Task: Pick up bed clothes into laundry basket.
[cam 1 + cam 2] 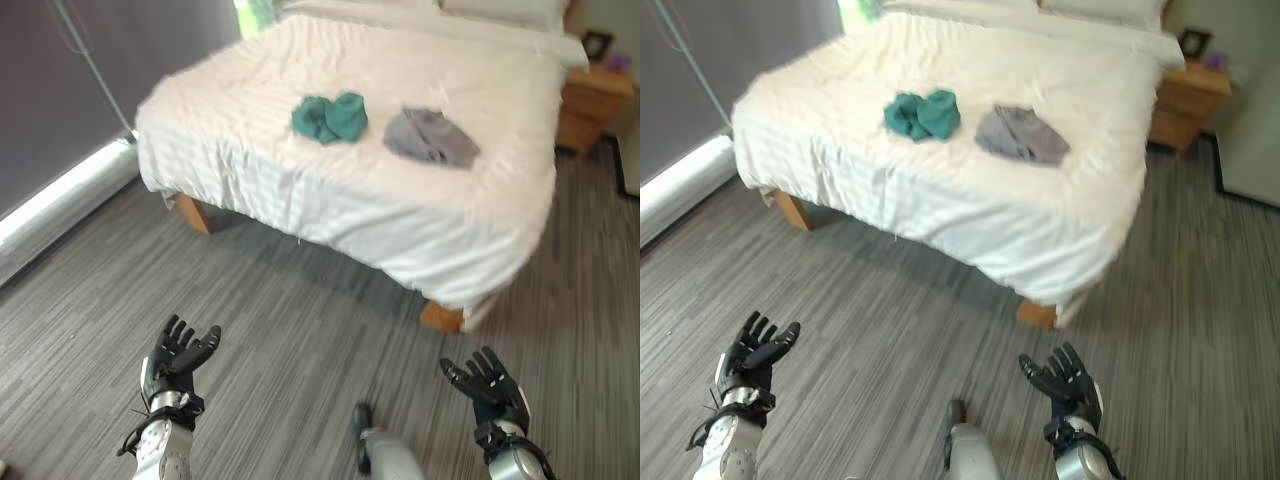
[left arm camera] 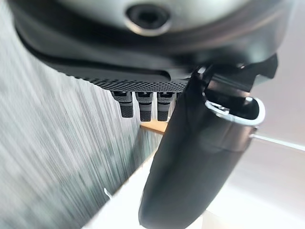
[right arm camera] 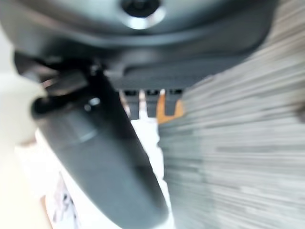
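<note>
A teal garment [image 1: 330,117] and a grey one [image 1: 431,136], perhaps a shirt, lay apart on the bed [image 1: 300,190]; the left hand [image 1: 178,358] and right hand [image 1: 493,385] hovered empty over the floor, fingers spread.

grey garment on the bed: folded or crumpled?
Crumpled. The grey garment lies in a loose, uneven heap on the white bed, beside the green garment, with no neat edges or flat layers.

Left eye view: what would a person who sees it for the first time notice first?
The eye goes first to the big white bed, with two bundles of clothes near its middle: a green one and, a little apart beside it, a grey one. Next come the two dark hands over the striped grey floor in front of the bed, the left hand and the right hand, both open and holding nothing.
</note>
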Tool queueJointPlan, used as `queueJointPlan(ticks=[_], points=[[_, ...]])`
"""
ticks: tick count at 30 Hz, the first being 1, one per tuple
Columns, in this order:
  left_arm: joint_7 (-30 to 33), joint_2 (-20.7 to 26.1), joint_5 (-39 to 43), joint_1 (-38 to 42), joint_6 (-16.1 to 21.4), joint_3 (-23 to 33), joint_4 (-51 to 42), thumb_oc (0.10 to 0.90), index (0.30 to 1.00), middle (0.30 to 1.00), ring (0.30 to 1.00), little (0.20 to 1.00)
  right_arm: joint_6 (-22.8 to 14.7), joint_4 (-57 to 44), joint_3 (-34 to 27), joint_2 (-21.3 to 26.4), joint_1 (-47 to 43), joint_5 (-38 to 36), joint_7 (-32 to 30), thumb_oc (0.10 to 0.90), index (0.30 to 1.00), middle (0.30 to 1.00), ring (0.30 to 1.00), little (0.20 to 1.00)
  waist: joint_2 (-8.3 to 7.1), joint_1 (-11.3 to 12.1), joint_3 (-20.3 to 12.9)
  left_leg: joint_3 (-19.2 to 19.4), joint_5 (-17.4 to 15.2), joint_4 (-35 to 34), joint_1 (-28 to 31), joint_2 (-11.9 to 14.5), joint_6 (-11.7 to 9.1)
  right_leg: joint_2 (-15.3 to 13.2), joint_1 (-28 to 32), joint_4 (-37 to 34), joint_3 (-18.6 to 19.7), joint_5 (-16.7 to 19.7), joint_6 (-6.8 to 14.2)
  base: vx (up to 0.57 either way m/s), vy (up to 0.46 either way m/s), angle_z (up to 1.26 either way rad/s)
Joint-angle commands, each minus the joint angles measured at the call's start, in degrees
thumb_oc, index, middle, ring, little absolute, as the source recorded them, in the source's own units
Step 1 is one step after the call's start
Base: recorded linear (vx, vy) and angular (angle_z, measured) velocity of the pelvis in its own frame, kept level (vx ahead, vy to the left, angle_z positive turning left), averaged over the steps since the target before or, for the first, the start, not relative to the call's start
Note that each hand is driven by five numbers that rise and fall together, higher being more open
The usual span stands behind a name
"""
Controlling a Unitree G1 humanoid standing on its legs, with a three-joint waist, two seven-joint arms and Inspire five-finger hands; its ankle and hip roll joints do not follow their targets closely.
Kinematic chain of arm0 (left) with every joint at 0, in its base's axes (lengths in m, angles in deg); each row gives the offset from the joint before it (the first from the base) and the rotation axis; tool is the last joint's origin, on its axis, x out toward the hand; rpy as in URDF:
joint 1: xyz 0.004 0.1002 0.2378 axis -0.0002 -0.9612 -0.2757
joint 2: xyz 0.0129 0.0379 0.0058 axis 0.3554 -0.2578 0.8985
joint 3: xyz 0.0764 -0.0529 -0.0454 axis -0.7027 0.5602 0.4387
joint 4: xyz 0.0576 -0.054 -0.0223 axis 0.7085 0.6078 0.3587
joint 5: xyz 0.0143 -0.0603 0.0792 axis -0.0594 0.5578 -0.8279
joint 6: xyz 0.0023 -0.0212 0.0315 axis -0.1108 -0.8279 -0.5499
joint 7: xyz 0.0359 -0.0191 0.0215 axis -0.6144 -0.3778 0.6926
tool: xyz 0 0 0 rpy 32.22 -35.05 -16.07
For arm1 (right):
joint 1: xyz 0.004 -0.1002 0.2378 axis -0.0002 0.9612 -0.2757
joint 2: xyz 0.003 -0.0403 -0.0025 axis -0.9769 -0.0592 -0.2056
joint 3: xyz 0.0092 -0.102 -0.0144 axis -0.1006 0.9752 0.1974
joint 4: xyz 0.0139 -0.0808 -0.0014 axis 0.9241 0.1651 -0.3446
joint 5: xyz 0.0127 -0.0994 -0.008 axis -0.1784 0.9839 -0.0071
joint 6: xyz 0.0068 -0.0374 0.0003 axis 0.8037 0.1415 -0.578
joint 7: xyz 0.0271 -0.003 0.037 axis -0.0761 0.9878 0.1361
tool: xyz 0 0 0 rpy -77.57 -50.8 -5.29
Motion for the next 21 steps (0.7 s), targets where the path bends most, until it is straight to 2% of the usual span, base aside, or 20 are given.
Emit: queueJointPlan(ticks=[1, 3, 5, 6, 7, 8, 9, 10, 12, 13, 14, 16, 18, 20, 21], points=[[-4.3, 4.2, 4.9, 4.8, 4.8, 3.4, -7.2, 0.800, 0.900, 0.900, 0.900, 0.900, -6.7, -4.8, -2.1, 5.5, -6.6, -3.7, 0.0, 0.800, 0.900, 0.900, 0.900, 0.900, -1.98, 2.3, 0.4, 5.7, 15.3, 8.6, 0.0, -0.2, 1.4, -0.7, 11.3, -16.8, 3.8, 5.9, 3.6, 0.39, -0.311, -0.15], [-4.5, 3.7, 6.0, 5.8, 4.9, 3.3, -6.6, 0.800, 0.900, 0.900, 0.900, 0.900, -6.6, -5.1, -2.3, 6.6, -8.1, -3.6, -1.1, 0.800, 0.900, 0.900, 0.900, 0.900, -1.75, 4.2, 1.3, 7.9, 12.1, 7.6, -7.5, -2.0, 3.0, -0.1, 15.3, -17.9, 4.5, 4.6, 3.4, 0.43, -0.229, -0.17], [-5.4, 3.2, 8.1, 6.3, 5.4, 3.2, -6.4, 0.800, 0.900, 0.900, 0.900, 0.900, -7.0, -5.4, -1.6, 7.0, -9.7, -2.5, -1.2, 0.800, 0.900, 0.900, 0.900, 0.900, -0.92, 5.3, 0.7, 9.8, 12.6, -6.9, -10.3, -0.6, 3.6, 0.2, 17.4, -18.6, 3.9, 3.5, 4.0, 0.47, -0.108, -0.10], [-5.3, 3.2, 7.9, 6.4, 5.7, 3.1, -5.9, 0.800, 0.900, 0.900, 0.900, 0.900, -6.9, -6.0, -1.1, 7.2, -10.3, -2.1, -1.1, 0.800, 0.900, 0.900, 0.900, 0.900, -0.74, 5.9, 0.5, 10.2, 12.8, -14.3, -8.7, 0.7, 3.6, -0.1, 18.4, -18.5, 4.3, 2.5, 4.3, 0.33, -0.020, -0.14], [-5.3, 3.2, 8.0, 6.4, 5.7, 3.1, -5.9, 0.800, 0.900, 0.900, 0.900, 0.900, -6.9, -6.0, -1.1, 7.2, -10.3, -2.0, -1.1, 0.800, 0.900, 0.900, 0.900, 0.900, -0.84, 6.0, 0.7, 10.3, 12.9, -14.5, -8.4, 0.6, 3.6, -0.2, 18.6, -18.5, 4.4, 2.5, 4.3, 0.33, 0.030, -0.22], [-5.0, 3.5, 7.3, 6.6, 6.1, 2.9, -5.4, 0.800, 0.900, 0.900, 0.900, 0.900, -7.2, -6.1, -0.6, 7.2, -10.9, -1.7, -1.1, 0.800, 0.900, 0.900, 0.900, 0.900, -0.04, 6.3, 0.2, 9.2, 13.3, -24.3, -6.6, 1.8, 3.9, 0.3, 18.7, -18.1, 4.8, 1.4, 4.7, 0.52, 0.090, -0.32], [-4.8, 4.5, 6.0, 6.9, 6.2, 2.2, -5.4, 0.800, 0.900, 0.900, 0.900, 0.900, -7.2, -7.8, 0.5, 7.3, -12.4, -0.6, -1.0, 0.800, 0.900, 0.900, 0.900, 0.900, 1.10, 7.3, -0.9, 5.2, 14.1, -39.6, -2.9, 2.3, 3.2, 1.0, 20.8, -17.5, 6.0, -1.0, 5.4, 0.81, 0.151, -0.76], [-5.4, 6.3, 4.5, 8.4, 6.4, 2.2, -6.5, 0.800, 0.900, 0.900, 0.900, 0.900, -7.2, -11.2, -0.4, 7.1, -11.2, 3.5, -0.1, 0.800, 0.900, 0.900, 0.900, 0.900, 1.56, 5.9, -3.0, 6.1, 12.6, -42.4, 1.0, 2.9, 3.0, 0.3, 21.7, -17.5, 6.1, -2.1, 6.0, 0.65, 0.121, -0.76], [-6.5, 6.7, 5.2, 9.6, 6.2, 2.0, -6.7, 0.800, 0.900, 0.900, 0.900, 0.900, -7.5, -13.1, -1.3, 7.3, -10.5, 6.4, -0.4, 0.800, 0.900, 0.900, 0.900, 0.900, 1.91, 5.3, -3.6, 6.5, 13.0, -44.0, 1.9, 3.0, 3.3, -0.1, 21.7, -17.7, 6.1, -1.9, 6.4, 0.30, 0.150, -0.44], [-7.5, 6.9, 6.2, 11.4, 6.5, 1.5, -6.7, 0.800, 0.900, 0.900, 0.900, 0.900, -8.0, -13.5, -2.5, 7.6, -10.1, 8.4, -0.7, 0.800, 0.900, 0.900, 0.900, 0.900, 2.26, 4.7, -4.5, 6.6, 12.3, -46.2, 3.8, 2.3, 4.2, -1.3, 21.5, -17.7, 6.5, -1.9, 7.2, 0.22, 0.183, -0.27], [-7.5, 6.9, 6.3, 11.4, 6.6, 1.5, -6.6, 0.800, 0.900, 0.900, 0.900, 0.900, -8.0, -13.5, -2.5, 7.6, -10.1, 8.5, -0.8, 0.800, 0.900, 0.900, 0.900, 0.900, 2.23, 4.7, -4.4, 6.6, 12.4, -46.3, 4.0, 2.3, 4.2, -1.4, 21.5, -17.7, 6.6, -1.9, 7.2, 0.20, 0.218, -0.10], [-7.6, 7.4, 7.1, 12.9, 6.8, 1.3, -7.2, 0.800, 0.900, 0.900, 0.900, 0.900, -7.2, -13.2, -2.2, 9.0, -10.7, 8.6, 0.0, 0.800, 0.900, 0.900, 0.900, 0.900, 2.25, 4.4, -4.8, 7.5, 10.9, -47.3, 5.3, 1.5, 5.8, -2.7, 20.0, -14.7, 7.3, -2.2, 8.3, 0.10, 0.177, 0.30], [-8.5, 8.0, 7.3, 13.2, 6.5, 1.3, -7.8, 0.800, 0.900, 0.900, 0.900, 0.900, -5.7, -14.2, -2.3, 13.2, -10.4, 14.3, 1.0, 0.800, 0.900, 0.900, 0.900, 0.900, 2.11, 4.4, -4.6, 8.2, 8.9, -47.3, 7.1, 0.5, 7.4, -3.7, 15.5, -4.8, 8.5, -1.1, 9.4, 0.11, 0.187, -0.33], [-8.3, 9.1, 7.2, 14.2, 6.6, 1.1, -8.2, 0.800, 0.900, 0.900, 0.900, 0.900, -4.7, -16.9, -2.0, 17.5, -12.3, 17.9, 1.0, 0.800, 0.900, 0.900, 0.900, 0.900, 1.83, 3.6, -2.7, 8.3, 8.4, -46.5, 7.9, 0.4, 8.1, -3.0, 11.0, 3.8, 10.4, 3.1, 10.0, 0.02, 0.116, -0.34], [-8.3, 9.1, 7.2, 14.2, 6.6, 1.1, -8.2, 0.800, 0.900, 0.900, 0.900, 0.900, -4.7, -16.9, -2.0, 17.5, -12.3, 17.9, 1.0, 0.800, 0.900, 0.900, 0.900, 0.900, 1.81, 3.6, -2.7, 8.4, 8.3, -46.5, 7.9, 0.4, 8.1, -3.0, 10.8, 4.0, 10.5, 3.0, 10.0, 0.06, 0.099, 0.21]])
